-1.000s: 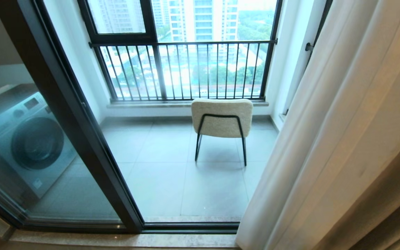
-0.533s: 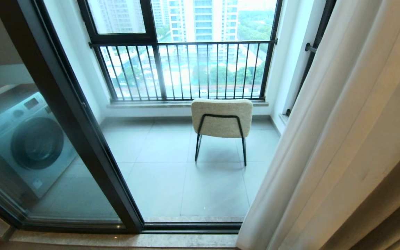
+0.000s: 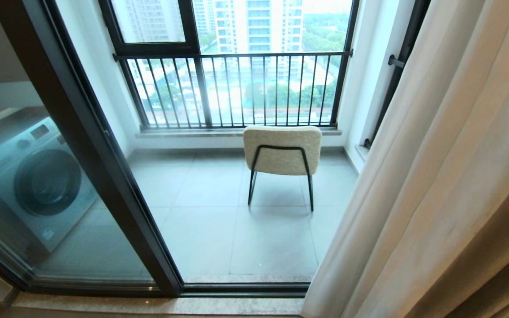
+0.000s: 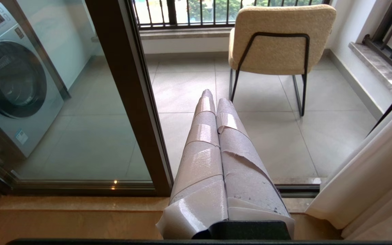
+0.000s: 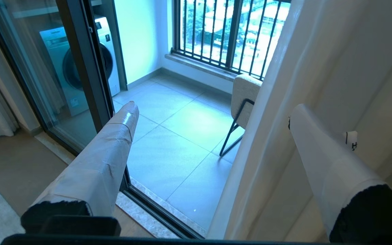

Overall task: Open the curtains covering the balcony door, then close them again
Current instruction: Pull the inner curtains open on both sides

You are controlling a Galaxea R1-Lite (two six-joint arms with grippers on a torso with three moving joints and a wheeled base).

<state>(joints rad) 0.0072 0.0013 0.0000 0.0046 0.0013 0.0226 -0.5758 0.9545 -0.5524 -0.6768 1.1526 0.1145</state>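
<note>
The curtains (image 3: 435,185) are drawing a little farther toward the right in the head view, uncovering more of the dark frame (image 3: 402,57) and balcony floor (image 3: 325,247) beside them.

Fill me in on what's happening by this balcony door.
The curtains are gathered at the right side of the balcony door, leaving the chair and washing machine in plain view. The right gripper is wide open, one finger on each side of the curtain's edge fold, gripping nothing. The left gripper is shut and empty, pointing at the balcony floor.
</note>
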